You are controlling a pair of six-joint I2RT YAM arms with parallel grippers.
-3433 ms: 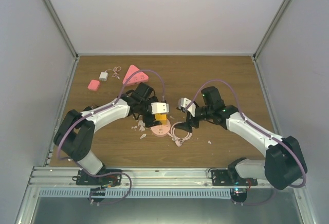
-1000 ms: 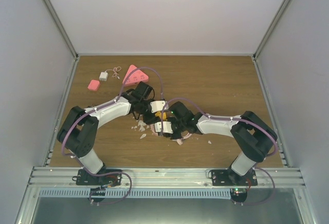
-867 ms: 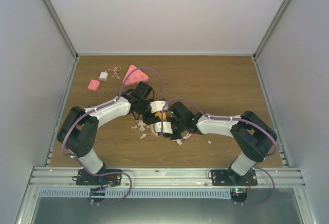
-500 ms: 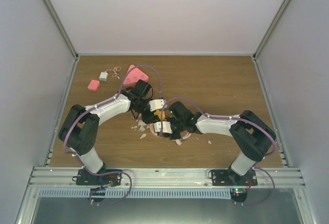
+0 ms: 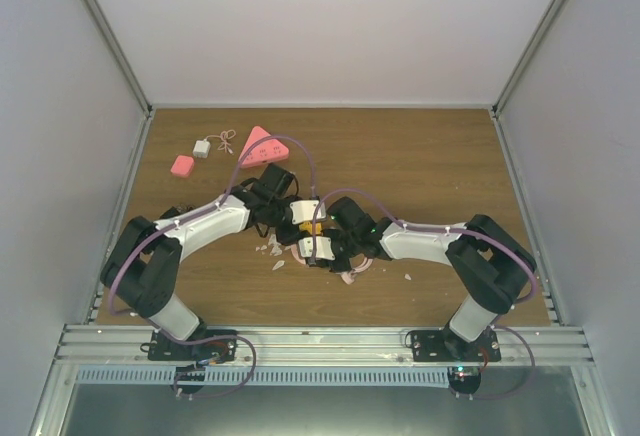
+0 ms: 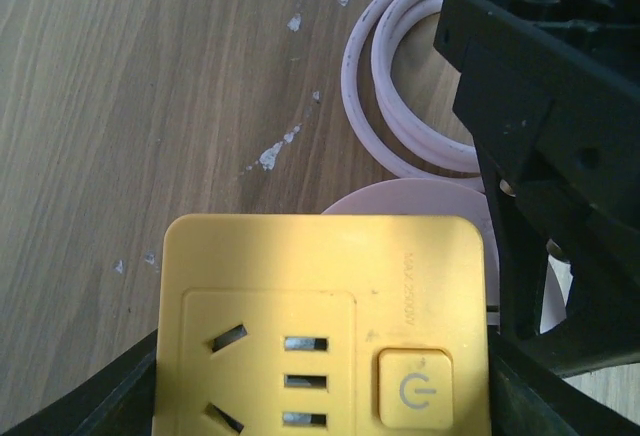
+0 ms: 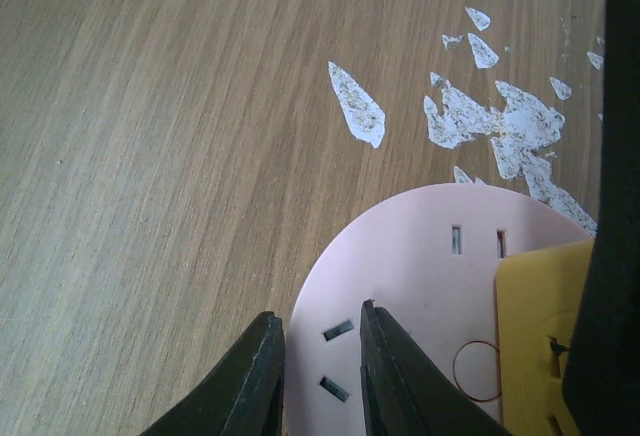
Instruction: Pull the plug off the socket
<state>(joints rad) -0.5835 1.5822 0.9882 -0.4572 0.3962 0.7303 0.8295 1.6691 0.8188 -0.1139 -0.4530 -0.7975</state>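
Observation:
The yellow plug is a square adapter with a power button, sitting in the round pink socket on the wooden table. My left gripper is shut on the plug, one finger on each side of it. In the right wrist view the plug's edge shows at the right of the socket. My right gripper is shut on the socket's rim, one finger over the disc and one outside it. From above, both grippers meet at mid-table and hide most of the plug and socket.
A coiled pale pink cable lies just beyond the socket. White flakes are scattered on the wood beside it. At the back left are a pink triangular block, a small pink block and a white charger.
The right arm has swung in from the right to the socket and narrowed its jaws on the rim. The left gripper has closed on the plug, shifting only slightly.

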